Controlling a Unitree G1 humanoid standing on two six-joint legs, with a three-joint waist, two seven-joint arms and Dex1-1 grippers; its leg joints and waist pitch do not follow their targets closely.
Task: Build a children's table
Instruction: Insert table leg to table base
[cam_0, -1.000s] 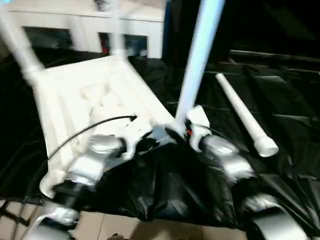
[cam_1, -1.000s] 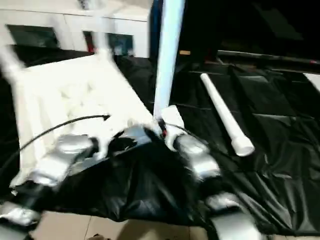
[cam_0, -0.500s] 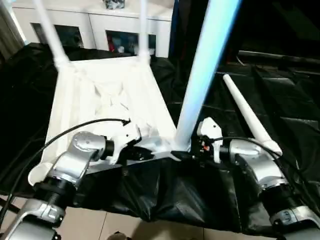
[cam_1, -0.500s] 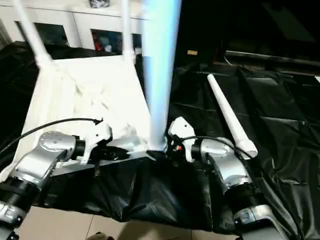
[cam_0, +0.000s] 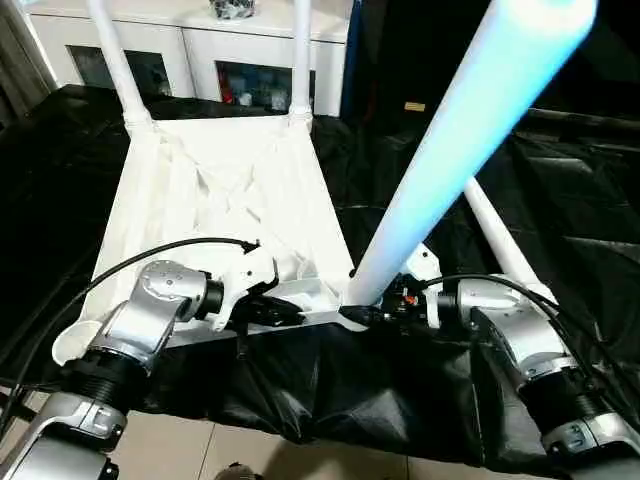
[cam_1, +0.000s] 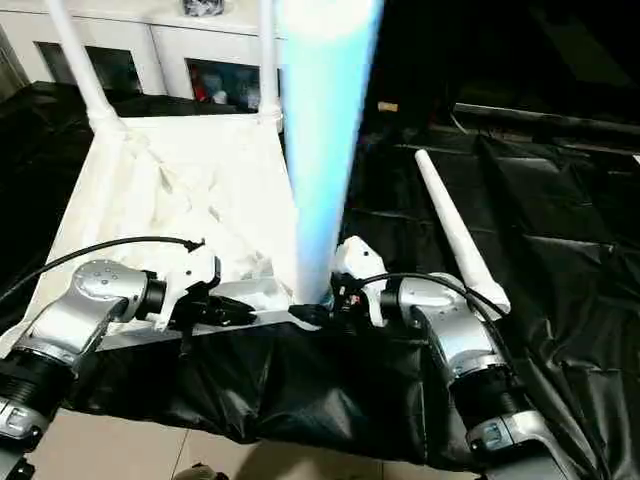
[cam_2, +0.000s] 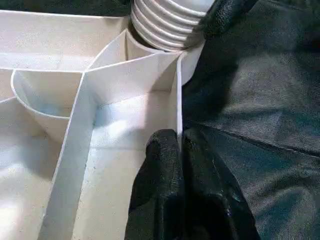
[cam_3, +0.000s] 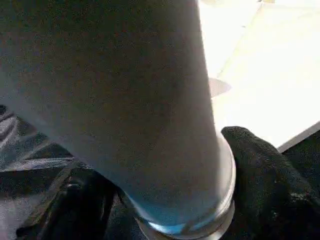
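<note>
The children's table top (cam_0: 220, 190) lies upside down on black sheeting, ribbed underside up. Two white legs (cam_0: 115, 60) (cam_0: 300, 60) stand in its far corners. A third leg (cam_0: 450, 150) rises from the near right corner socket, leaning toward the camera. Its threaded end (cam_2: 167, 25) shows just above the socket. My right gripper (cam_0: 365, 312) holds that leg's base, one finger (cam_3: 270, 180) pressed against its collar. My left gripper (cam_0: 285, 312) is shut on the top's thin near rim wall (cam_2: 177, 100). A fourth leg (cam_1: 455, 235) lies loose on the sheet to the right.
A white cabinet (cam_0: 200, 50) with glass doors stands behind the table top. Crinkled black sheeting (cam_0: 560, 200) covers the work surface and hangs over its near edge. Beige floor tiles (cam_0: 250, 450) show below. A black cable (cam_0: 150, 260) arcs over my left forearm.
The camera has steadied and tilted. The held leg leans more toward the camera than half a second ago. Both grippers stay at the near right corner.
</note>
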